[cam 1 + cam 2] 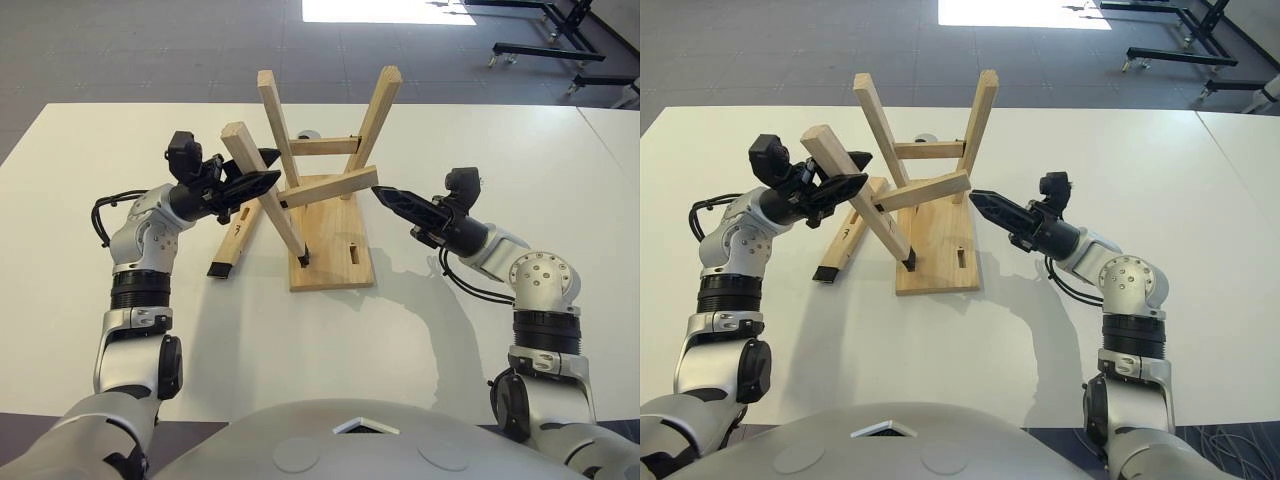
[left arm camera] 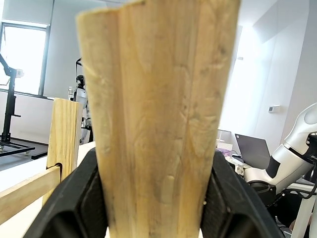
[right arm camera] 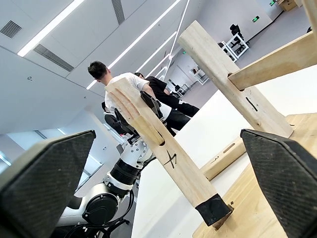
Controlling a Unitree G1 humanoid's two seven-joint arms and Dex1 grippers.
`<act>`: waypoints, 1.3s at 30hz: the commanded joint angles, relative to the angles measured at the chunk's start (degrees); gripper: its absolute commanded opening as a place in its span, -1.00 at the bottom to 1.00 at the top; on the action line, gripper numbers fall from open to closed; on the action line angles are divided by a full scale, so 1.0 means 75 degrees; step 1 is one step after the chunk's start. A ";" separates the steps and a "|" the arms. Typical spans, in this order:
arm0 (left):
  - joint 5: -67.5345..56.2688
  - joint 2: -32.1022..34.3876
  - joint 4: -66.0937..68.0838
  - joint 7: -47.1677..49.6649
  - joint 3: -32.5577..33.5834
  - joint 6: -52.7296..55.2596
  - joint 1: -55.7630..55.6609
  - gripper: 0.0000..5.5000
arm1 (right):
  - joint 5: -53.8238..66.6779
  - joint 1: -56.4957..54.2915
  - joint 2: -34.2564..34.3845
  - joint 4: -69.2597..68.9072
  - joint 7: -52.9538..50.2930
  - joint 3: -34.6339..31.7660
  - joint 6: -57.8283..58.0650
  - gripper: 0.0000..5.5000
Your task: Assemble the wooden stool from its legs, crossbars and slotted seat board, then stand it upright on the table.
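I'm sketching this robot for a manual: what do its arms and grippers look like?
The left arm and right arm are silver-grey rounded shells with black joint bands and looping black cables. The left gripper and right gripper are black, each with two tapered, pointed fingers and a boxy camera behind.

White table (image 1: 520, 160), seat board (image 1: 330, 270), loose leg (image 1: 230, 245) lying alongside

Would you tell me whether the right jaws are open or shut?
Open: in its wrist view the right gripper's jaws stand wide apart, with nothing held between them.
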 commanded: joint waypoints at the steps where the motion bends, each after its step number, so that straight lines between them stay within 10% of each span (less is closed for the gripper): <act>1: -0.0015 -0.0032 -0.0079 0.0021 -0.0046 -0.0112 -0.0011 -0.26 | 0.0094 -0.0119 0.0059 0.0014 -0.0072 -0.0054 0.0066 0.96; 39: -0.0328 0.0267 -0.1228 0.0630 0.0097 -0.0246 0.0458 -0.26 | 0.0118 0.0011 0.0246 -0.0108 -0.0145 -0.0054 0.0100 0.96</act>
